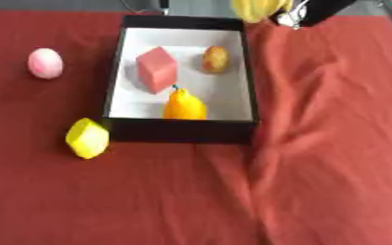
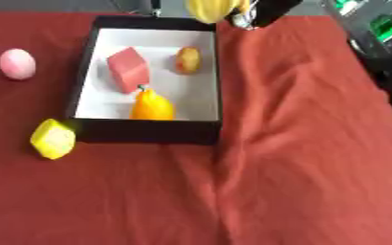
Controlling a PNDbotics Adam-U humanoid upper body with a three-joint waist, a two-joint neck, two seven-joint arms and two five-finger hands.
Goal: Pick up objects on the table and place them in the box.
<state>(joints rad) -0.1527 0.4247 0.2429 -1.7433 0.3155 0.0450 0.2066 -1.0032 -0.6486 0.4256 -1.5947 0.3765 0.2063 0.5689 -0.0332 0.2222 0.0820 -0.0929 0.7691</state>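
Above the far rim of the black box with a white floor (image 1: 182, 131), my right hand (image 2: 262, 12) is carrying a yellow banana-like fruit (image 2: 212, 9); I cannot tell its finger positions. Box is lying just nearer me.

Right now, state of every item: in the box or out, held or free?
box: open, on the red cloth
pink block: inside the box
speckled fruit: inside the box, far side
orange pear: inside the box, near wall
yellow block: on cloth, outside near-left corner
pink egg: on cloth, left of box
yellow object: at the right hand, beyond the box's far edge; grip unclear
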